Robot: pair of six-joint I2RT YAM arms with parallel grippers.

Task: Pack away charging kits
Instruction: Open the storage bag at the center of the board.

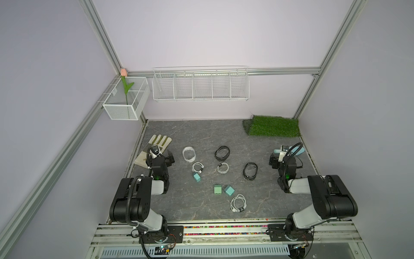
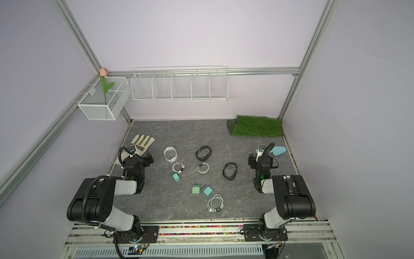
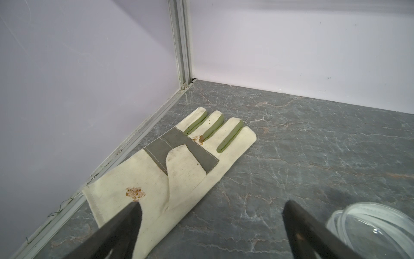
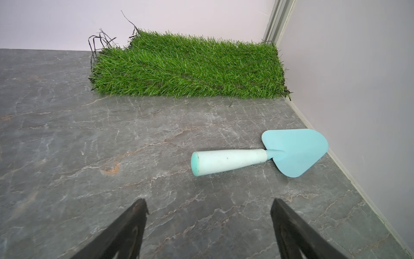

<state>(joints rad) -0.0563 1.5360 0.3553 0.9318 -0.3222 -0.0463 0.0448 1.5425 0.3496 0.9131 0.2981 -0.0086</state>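
Your gray table (image 1: 201, 134) holds most things. Your left claw (image 3: 211, 203) stands wide open by the glove (image 3: 179, 168), your right claw (image 4: 208, 200) wide open near the trowel (image 4: 257, 157). Between them, mid-table, lie three green chargers (image 1: 197, 177) and four coiled white cables (image 1: 238, 203), none held.

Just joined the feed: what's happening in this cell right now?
Nothing is being handled yet. Both arms sit at the sides of the table with jaws open and empty: the left gripper by a gardening glove, the right gripper facing a light-blue trowel. The three teal charger blocks and four coiled white cables lie loose mid-table, untouched.
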